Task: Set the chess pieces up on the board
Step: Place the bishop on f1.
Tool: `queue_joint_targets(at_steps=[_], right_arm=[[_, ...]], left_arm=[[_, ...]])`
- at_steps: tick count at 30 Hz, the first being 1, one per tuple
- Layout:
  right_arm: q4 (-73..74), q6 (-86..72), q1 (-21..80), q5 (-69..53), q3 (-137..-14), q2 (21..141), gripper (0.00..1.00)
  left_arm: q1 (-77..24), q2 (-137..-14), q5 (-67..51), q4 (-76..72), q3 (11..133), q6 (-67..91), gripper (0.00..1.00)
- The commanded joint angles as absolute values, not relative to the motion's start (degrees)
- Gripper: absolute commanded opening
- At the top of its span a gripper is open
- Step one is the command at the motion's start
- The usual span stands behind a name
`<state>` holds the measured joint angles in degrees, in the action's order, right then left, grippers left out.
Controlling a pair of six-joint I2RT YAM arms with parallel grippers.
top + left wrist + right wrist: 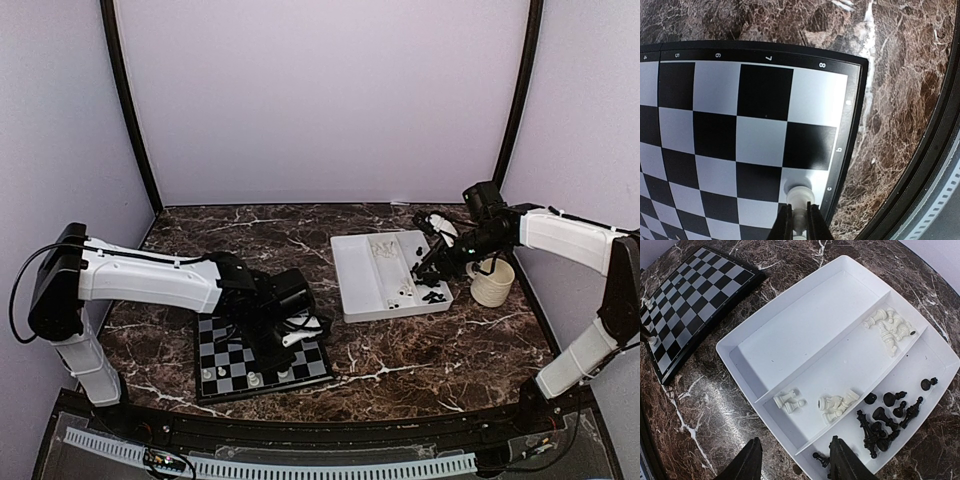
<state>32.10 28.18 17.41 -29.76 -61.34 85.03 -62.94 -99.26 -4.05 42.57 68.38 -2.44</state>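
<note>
The chessboard (232,368) lies at the near left; it also shows in the left wrist view (715,125) and far left in the right wrist view (690,295). My left gripper (799,220) is shut on a white chess piece (800,196), its base on a light square by the board's near rim. A few white pieces (255,379) stand on the board's near row. My right gripper (795,462) is open and empty above the white tray's right-hand compartment. The tray holds loose white pieces (837,404) and black pieces (885,420).
A cream ribbed mug (492,282) stands right of the tray (352,290). The marble table (440,345) ends in a black raised rim (920,185) close to the board's near side.
</note>
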Motion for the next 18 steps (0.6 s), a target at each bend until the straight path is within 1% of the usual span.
queue_joint_targets(at_steps=[1, 13, 18], right_arm=[[31.49, 28.04, 17.26, -30.5, -62.47, 85.7, 0.48], [32.09, 28.04, 17.32, -30.67, -63.26, 86.65, 0.49], [32.45, 28.08, 17.32, -30.76, -63.59, 86.91, 0.49]], left_arm=[[-63.44, -99.22, -4.09, 41.37, 67.44, -3.13, 0.07], [-63.95, -99.82, -4.69, 40.83, 66.62, -3.12, 0.11], [-64.28, -100.08, -4.62, 40.92, 66.24, -2.99, 0.16]])
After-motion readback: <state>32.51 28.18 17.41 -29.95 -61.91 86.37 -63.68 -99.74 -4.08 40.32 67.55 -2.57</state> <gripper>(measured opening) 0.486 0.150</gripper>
